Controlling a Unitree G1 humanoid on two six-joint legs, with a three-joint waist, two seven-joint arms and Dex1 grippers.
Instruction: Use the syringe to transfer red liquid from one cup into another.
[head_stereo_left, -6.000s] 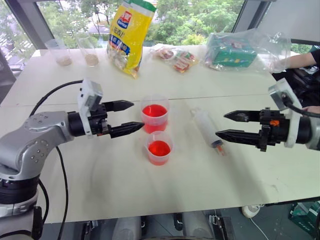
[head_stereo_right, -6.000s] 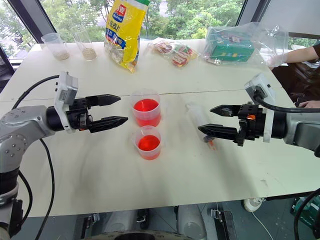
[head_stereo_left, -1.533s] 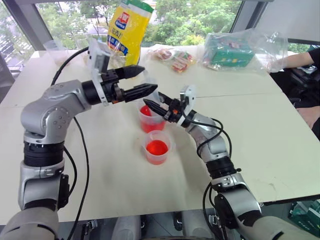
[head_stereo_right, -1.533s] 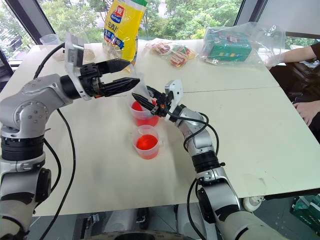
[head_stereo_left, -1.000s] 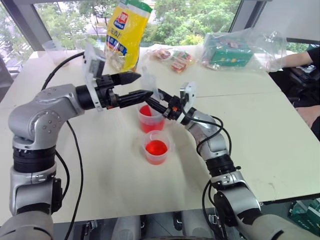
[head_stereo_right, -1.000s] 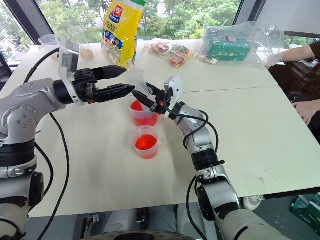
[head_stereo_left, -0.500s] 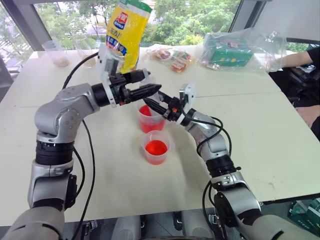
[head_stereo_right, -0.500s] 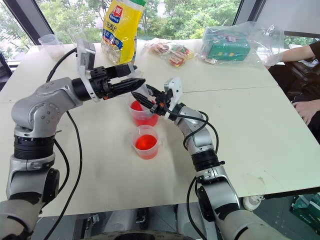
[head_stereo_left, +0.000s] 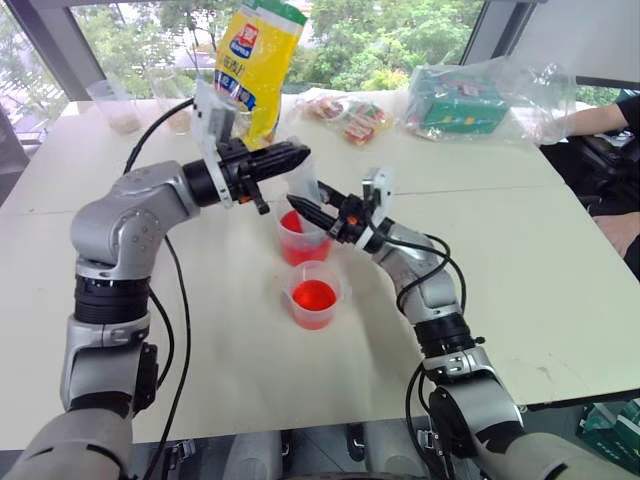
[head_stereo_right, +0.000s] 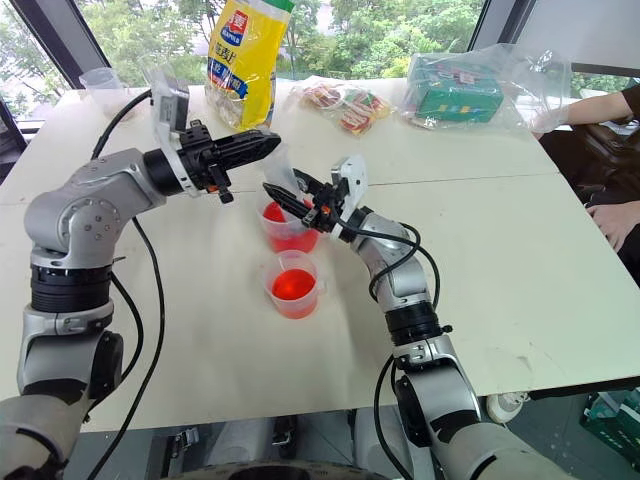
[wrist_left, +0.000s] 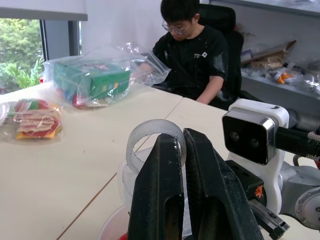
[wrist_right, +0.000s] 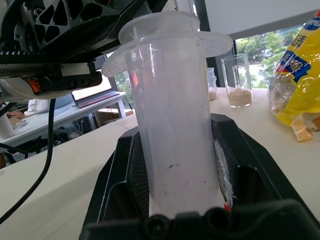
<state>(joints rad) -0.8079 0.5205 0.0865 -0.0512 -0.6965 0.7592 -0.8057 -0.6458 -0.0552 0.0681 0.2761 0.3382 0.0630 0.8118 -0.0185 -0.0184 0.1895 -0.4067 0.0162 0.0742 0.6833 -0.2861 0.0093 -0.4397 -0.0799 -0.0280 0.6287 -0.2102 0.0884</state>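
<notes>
The right gripper clamps the large clear plastic syringe upright over the taller clear cup of red liquid; the left gripper, jaws closed, pinches its plunger top. Next: pull upward, drawing liquid.

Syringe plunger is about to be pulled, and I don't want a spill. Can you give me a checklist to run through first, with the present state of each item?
1. Right claw shut on the syringe barrel: ok.
2. Left claw shut on the plunger top: ok.
3. Syringe over the taller cup: ok.
4. Tip down in the red liquid: cannot tell, hidden.
5. Shorter cup upright, near the taller cup: ok.
</notes>
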